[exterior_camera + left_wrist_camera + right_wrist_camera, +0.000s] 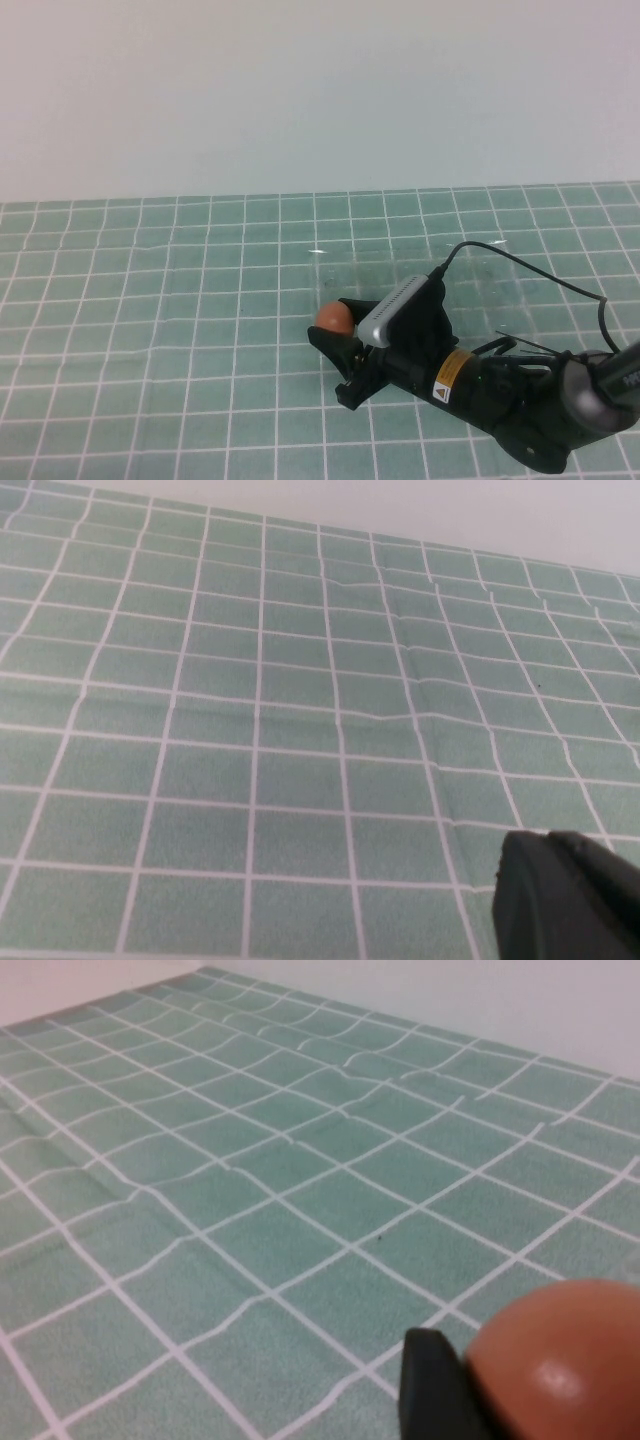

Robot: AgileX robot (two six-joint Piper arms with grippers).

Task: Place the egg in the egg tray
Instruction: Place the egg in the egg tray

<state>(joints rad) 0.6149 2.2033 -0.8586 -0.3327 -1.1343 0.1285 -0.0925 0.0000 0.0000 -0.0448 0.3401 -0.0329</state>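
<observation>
The orange-brown egg (334, 317) sits between the black fingers of my right gripper (336, 326), which is shut on it just above the green grid mat. In the right wrist view the egg (565, 1360) fills the near corner, pressed against one black finger (428, 1390). The clear egg tray (480, 272) lies just beyond and to the right of the egg, showing only as faint glints and cup outlines, partly hidden by the right arm. My left gripper is out of the high view; the left wrist view shows only one dark part of it (565, 900) over bare mat.
The green grid mat (150, 300) covers the table up to a plain pale wall at the back. The right arm's black cable (540, 275) arcs over the tray area. The right arm's body (500, 395) fills the lower right corner.
</observation>
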